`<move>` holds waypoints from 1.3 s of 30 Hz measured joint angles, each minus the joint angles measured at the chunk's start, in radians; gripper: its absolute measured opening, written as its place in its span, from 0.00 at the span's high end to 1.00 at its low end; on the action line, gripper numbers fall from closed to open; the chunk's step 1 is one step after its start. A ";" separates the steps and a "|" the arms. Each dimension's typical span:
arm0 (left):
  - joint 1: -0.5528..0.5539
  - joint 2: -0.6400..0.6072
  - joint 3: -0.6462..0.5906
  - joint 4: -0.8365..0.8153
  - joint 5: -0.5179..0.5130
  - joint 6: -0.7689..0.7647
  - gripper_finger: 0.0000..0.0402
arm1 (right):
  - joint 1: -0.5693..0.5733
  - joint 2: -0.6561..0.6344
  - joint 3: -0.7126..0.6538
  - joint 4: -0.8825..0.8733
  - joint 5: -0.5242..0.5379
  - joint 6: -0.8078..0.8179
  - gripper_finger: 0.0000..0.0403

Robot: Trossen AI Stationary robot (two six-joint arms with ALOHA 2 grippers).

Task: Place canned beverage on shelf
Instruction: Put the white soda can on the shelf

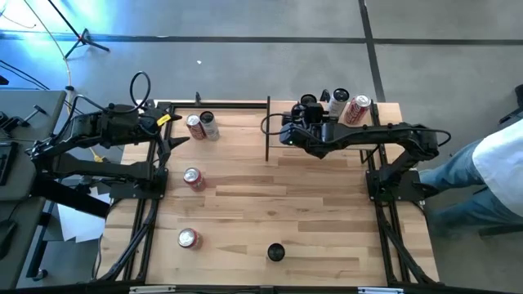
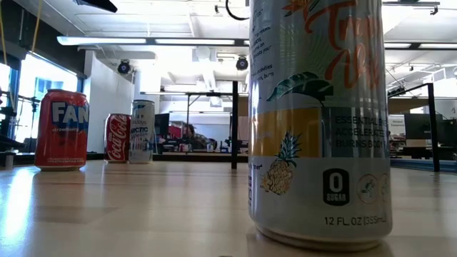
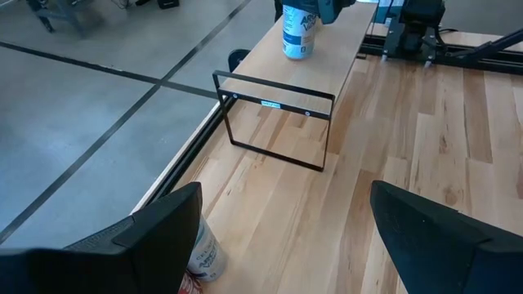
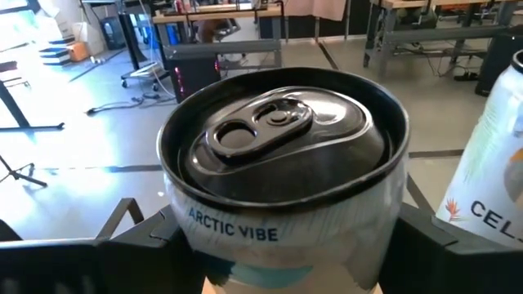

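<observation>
one shelf [image 1: 327, 104] lies under the right gripper [image 4: 282, 245], at the far edge of the table [image 1: 286, 204]. its fingers are clamped around a can [image 4: 282, 180] standing upright on the board, beside other cans, probably so it does not tip before release. further off, the left gripper [image 3: 282, 237] waits with fingers apart, high above the table.

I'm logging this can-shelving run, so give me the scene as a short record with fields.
shelf: light-wood board at the table's far edge, cans standing on it
right pincer: closed around the Arctic Vibe can, on the shelf
left pincer: open, empty, near the table's far left
loose cans: several on the table
</observation>
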 joint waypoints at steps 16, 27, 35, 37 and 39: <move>0.000 0.000 0.000 0.000 0.000 0.000 0.17 | -0.057 0.000 0.000 0.002 -0.028 0.024 0.38; 0.000 0.000 0.000 0.000 0.000 0.000 0.17 | -0.072 0.000 0.002 0.008 -0.055 0.037 0.38; 0.000 0.000 0.000 0.000 0.000 0.000 0.17 | -0.077 0.000 0.002 0.005 -0.066 0.008 0.36; 0.000 0.000 0.000 0.000 0.000 0.000 0.17 | -0.079 -0.001 0.002 0.004 -0.071 0.003 0.35; 0.000 0.000 0.000 0.000 0.000 0.000 0.17 | -0.079 -0.001 0.002 0.003 -0.071 -0.002 0.35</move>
